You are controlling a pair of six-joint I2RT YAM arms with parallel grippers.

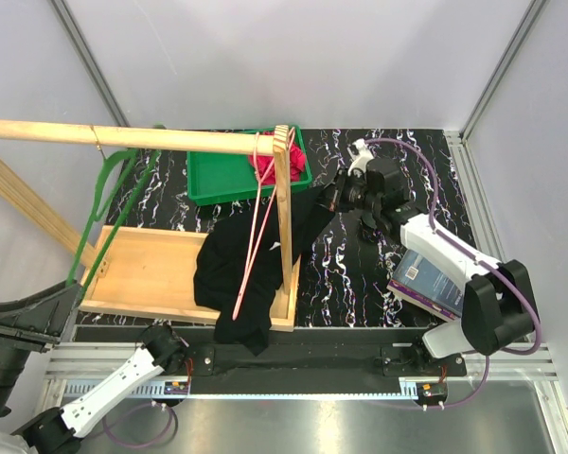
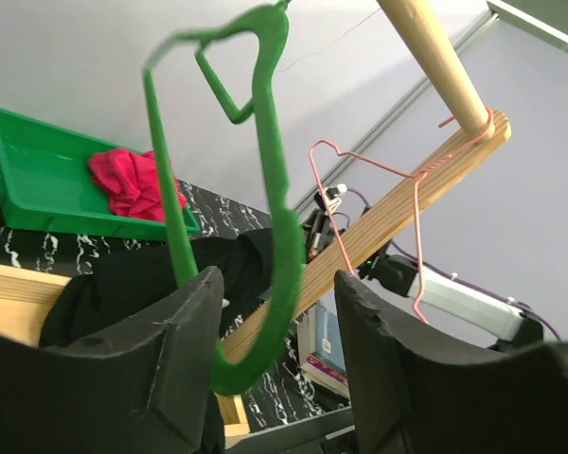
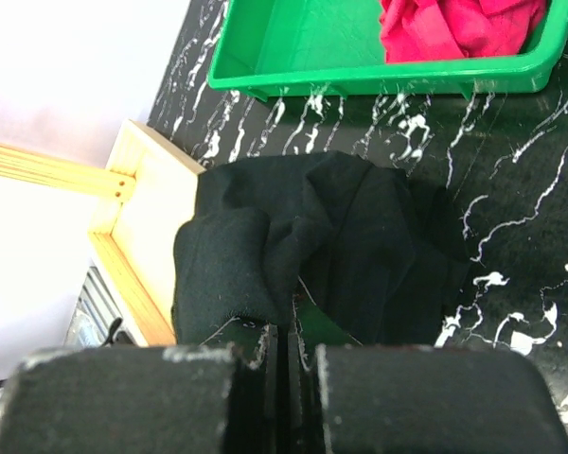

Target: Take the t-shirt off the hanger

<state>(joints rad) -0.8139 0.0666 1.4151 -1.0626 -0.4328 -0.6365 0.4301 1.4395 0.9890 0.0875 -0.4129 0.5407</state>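
Seen from the top camera, the work surface is a black table with white marble veining, and its bare part is mostly on the right half.

- 12 o'clock, far edge: a green tray sits flat on the table.
- 8 to 9 o'clock: a shallow wooden tray sits flat, with its long side along the near edge.
- Centre toward 7 o'clock: a black t-shirt is crumpled, partly in the wooden tray and partly on the marble. Its lower end spills over the tray's near rim.
- 4 o'clock: a thick blue-and-purple book lies on the table, well apart from both trays.
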